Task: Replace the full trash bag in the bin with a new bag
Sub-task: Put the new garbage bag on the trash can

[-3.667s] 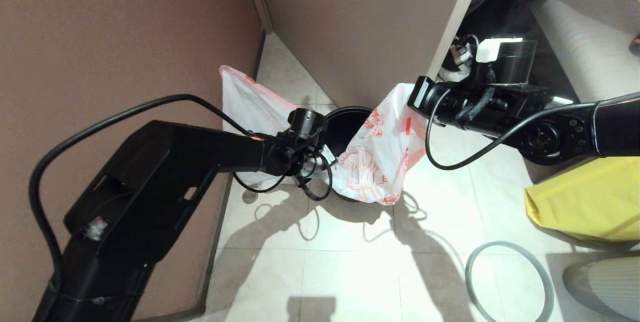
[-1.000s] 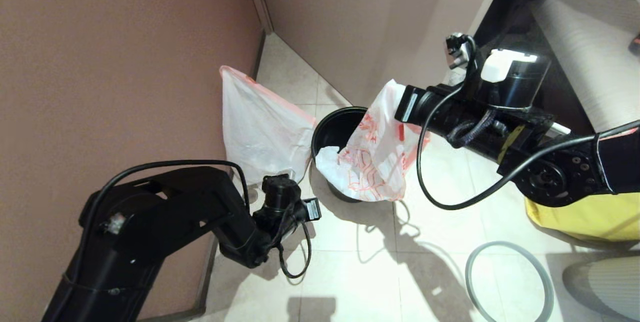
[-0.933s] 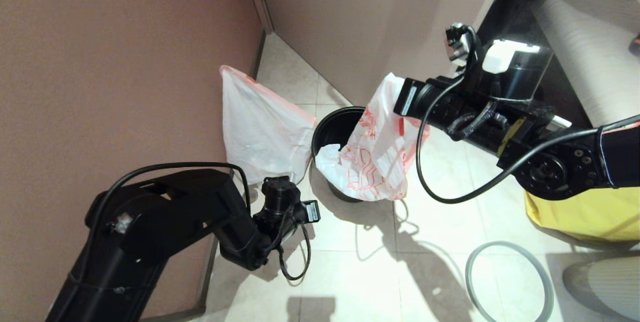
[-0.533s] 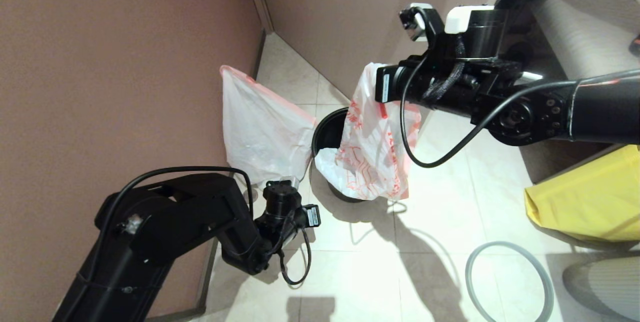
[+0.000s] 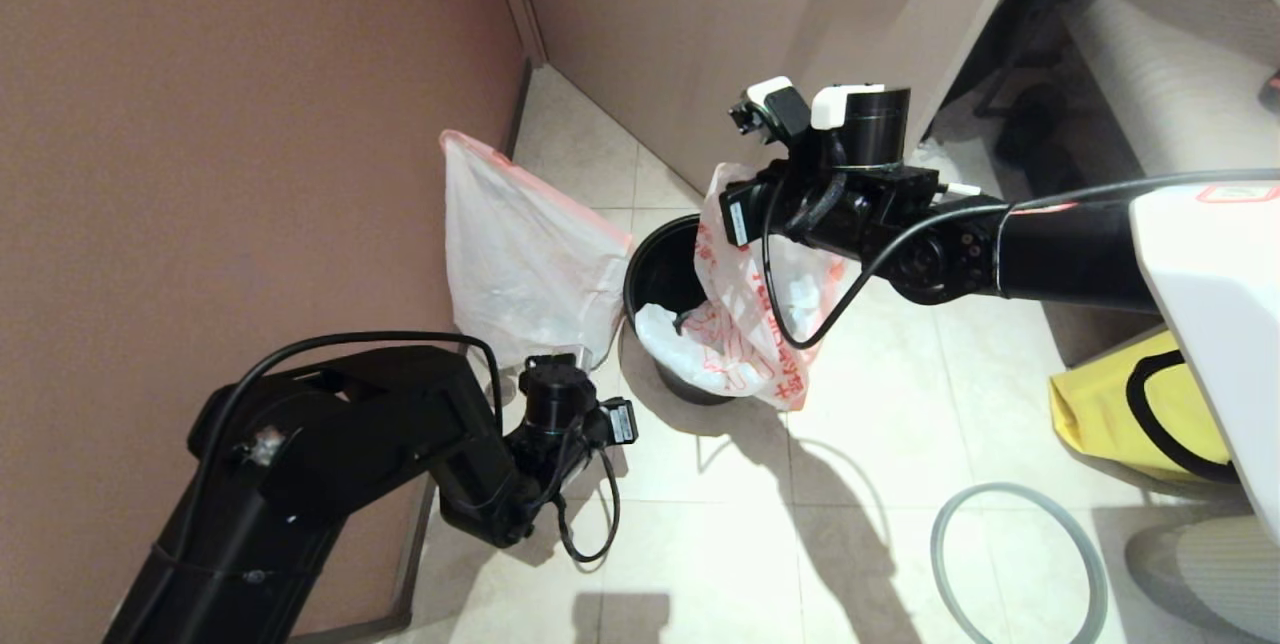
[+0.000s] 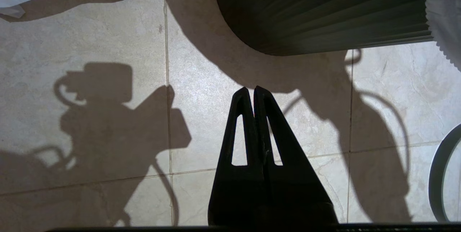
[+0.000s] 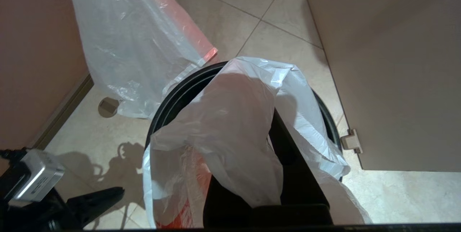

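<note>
bin [image 5: 662, 269] rim half draped by new bag [image 5: 745, 324], right gripper [image 7: 266, 145] clamped.

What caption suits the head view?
Right gripper drapes the new bag over the bin; full trash bag stands beside.

Warm, fairly bright light falls from above and behind the robot — hard-edged shadows of both arms and their cables lie on the tiled floor [image 5: 700, 544]. In the left wrist view the fingers [image 6: 248, 116] show as a black silhouette, backlit against the pale tiles. The brown wall [image 5: 200, 124] is evenly lit — no glare, no motion blur.
</note>
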